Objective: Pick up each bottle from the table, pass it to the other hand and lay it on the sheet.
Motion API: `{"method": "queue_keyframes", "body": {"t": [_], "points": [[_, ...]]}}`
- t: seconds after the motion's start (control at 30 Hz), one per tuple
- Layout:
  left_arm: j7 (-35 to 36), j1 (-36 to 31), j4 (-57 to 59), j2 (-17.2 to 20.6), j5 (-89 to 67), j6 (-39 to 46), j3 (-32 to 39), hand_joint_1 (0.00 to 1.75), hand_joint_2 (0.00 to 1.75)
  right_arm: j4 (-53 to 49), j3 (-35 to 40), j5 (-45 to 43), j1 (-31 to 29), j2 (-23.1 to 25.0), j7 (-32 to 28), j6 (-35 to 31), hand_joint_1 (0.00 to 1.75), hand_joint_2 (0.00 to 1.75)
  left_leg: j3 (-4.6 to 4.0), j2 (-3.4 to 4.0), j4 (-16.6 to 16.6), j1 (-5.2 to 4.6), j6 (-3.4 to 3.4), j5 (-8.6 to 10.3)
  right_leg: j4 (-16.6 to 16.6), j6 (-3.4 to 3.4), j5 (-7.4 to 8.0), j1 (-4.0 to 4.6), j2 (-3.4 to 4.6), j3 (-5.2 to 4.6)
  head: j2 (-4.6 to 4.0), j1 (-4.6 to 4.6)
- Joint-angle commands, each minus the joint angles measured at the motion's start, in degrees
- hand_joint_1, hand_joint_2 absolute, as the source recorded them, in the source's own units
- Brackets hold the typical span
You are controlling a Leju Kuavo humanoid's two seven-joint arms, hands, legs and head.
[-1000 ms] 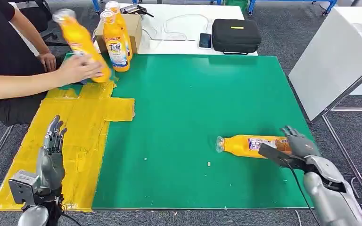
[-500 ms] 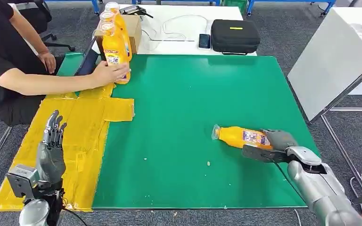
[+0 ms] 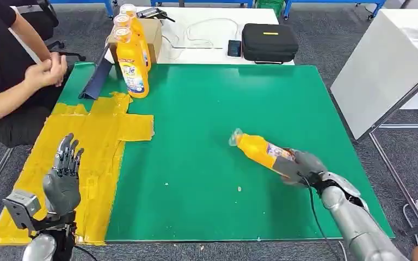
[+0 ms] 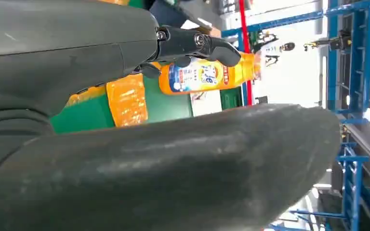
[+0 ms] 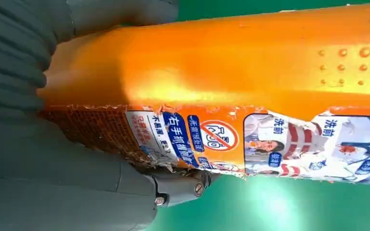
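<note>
The robot's right hand [image 3: 299, 166] grips the lower body of an orange plastic detergent bottle with a clear cap and a blue-and-white label [image 3: 261, 150], fingers wrapped around it; the bottle is tilted, its capped end pointing away from the robot toward the middle of the green mat-covered table [image 3: 223, 109], over the table's near right part. Whether the bottle's body touches the mat cannot be told. In the right wrist view the same bottle [image 5: 231, 72] lies across the grey palm, with the dark fingers [image 5: 178, 185] curled under its torn label. The left hand [image 3: 62, 176] is raised above the near left part of the table, over the crinkled yellow sheet taped onto the table's left side [image 3: 95, 136], its fingers spread, pointing upward and holding nothing; the left wrist view shows its dark fingers [image 4: 192, 43] apart in front of a standing bottle. Three more orange bottles [image 3: 130, 65] stand upright in a tight cluster at the far left corner of the table, just beyond the sheet's far end, beside a brown cardboard box [image 3: 153, 30]. A person in a black top [image 3: 0, 60] sits at the left edge with hands clasped together, clear of the table. Behind the green table, a white table carries a black zipped case [image 3: 269, 41] and a dark phone [image 3: 234, 48].
</note>
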Motion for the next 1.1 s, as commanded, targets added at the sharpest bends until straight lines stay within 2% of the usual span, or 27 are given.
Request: {"method": "queue_keyframes", "body": {"t": [0.03, 0.07, 0.1, 0.13, 0.27, 0.4, 0.53, 0.57, 0.67, 0.97, 1.1], "points": [[6.8, 2.8, -2.7, -2.8, 14.1, -8.6, -5.0, 0.00, 1.75, -24.4, -2.5, -22.9, 13.0, 16.2, 3.7, -7.1, 1.75, 1.75, 0.20, 0.03, 0.0, 0.14, -0.25, -0.12, 0.0, -0.13, -0.04, 0.11, 0.19, 0.13, 0.00, 0.02], [7.6, 3.0, -4.0, -2.8, 14.1, -8.0, -6.5, 0.00, 1.75, -25.7, -0.3, -23.3, 12.2, 16.9, 4.8, -8.1, 1.75, 1.75, -0.04, -0.04, 0.0, 0.00, -0.21, -0.07, 0.1, -0.06, 0.00, 0.06, 0.16, -0.04, 0.00, -0.09], [8.1, 2.9, -5.2, -2.6, 12.6, -7.4, -8.2, 0.00, 1.75, -26.0, 2.3, -22.7, 11.2, 17.5, 5.1, -8.4, 1.75, 1.75, -0.21, 0.05, 0.0, -0.05, -0.24, -0.06, 0.2, 0.03, 0.12, 0.04, 0.30, 0.27, 0.00, -0.11], [8.5, 2.8, -6.2, -2.5, 10.9, -6.6, -10.1, 0.00, 1.75, -25.7, 4.9, -21.0, 10.3, 18.3, 5.3, -9.5, 1.75, 1.75, -0.53, 0.05, 0.2, -0.02, -0.11, 0.03, 0.4, 0.15, 0.18, 0.08, 0.26, -0.02, 0.02, -0.09], [7.4, 2.6, -8.3, -2.8, 5.6, -3.6, -15.2, 0.00, 1.75, -23.6, 12.6, -16.3, 9.4, 21.5, 3.3, -11.9, 1.75, 1.75, -0.53, -0.07, 0.1, 0.00, -0.10, 0.11, 0.4, 0.18, 0.13, 0.08, 0.14, -0.05, 0.00, -0.07], [7.2, 2.4, -8.5, -1.8, 3.6, -2.9, -18.7, 0.00, 1.75, -19.9, 18.8, -15.5, 8.2, 23.7, 2.6, -11.6, 1.75, 1.75, -0.51, 0.01, 0.1, 0.00, -0.12, 0.14, 0.3, 0.16, 0.17, 0.08, 0.18, -0.06, 0.00, -0.07], [8.1, 2.3, -7.8, -1.5, 3.1, -2.9, -20.2, 0.00, 1.75, -18.4, 21.8, -14.9, 7.5, 24.6, 2.2, -11.4, 1.75, 1.75, -0.44, -0.15, 0.1, -0.01, -0.15, 0.12, 0.4, 0.13, 0.08, 0.06, 0.09, -0.04, 0.00, -0.07], [8.1, 2.3, -7.8, -1.5, 3.1, -2.9, -20.2, 0.00, 1.75, -18.4, 22.0, -14.9, 7.6, 24.8, 2.2, -11.4, 1.75, 1.75, -0.50, -0.12, 0.1, -0.01, -0.10, 0.15, 0.3, 0.14, 0.11, 0.07, 0.07, -0.43, 0.00, -0.07], [8.5, 2.9, -7.8, -1.1, 2.8, -3.4, -21.5, 0.00, 1.75, -18.2, 24.4, -14.4, 7.8, 25.1, 1.8, -10.8, 1.75, 1.75, -0.56, -0.13, 0.0, 0.01, -0.17, 0.12, 0.3, -0.06, 0.00, 0.09, 0.04, -0.62, 0.00, -0.04], [10.0, 4.4, -8.5, 0.6, 4.0, -4.8, -24.4, 0.00, 1.75, -19.1, 29.3, -12.6, 8.3, 24.4, 1.1, -10.4, 1.75, 1.75, -0.47, -0.16, 0.0, -0.04, -0.22, -0.01, 0.3, 0.02, -0.05, 0.01, 0.10, -0.01, 0.00, -0.07], [10.0, 4.2, -8.6, 0.8, 2.8, -3.6, -24.3, 0.00, 1.75, -18.8, 31.8, -11.5, 8.6, 24.3, 0.5, -9.5, 1.75, 1.75, -0.53, -0.16, 0.0, -0.04, -0.18, 0.06, 0.3, 0.04, 0.02, 0.02, 0.05, -0.06, 0.00, -0.04]]}}
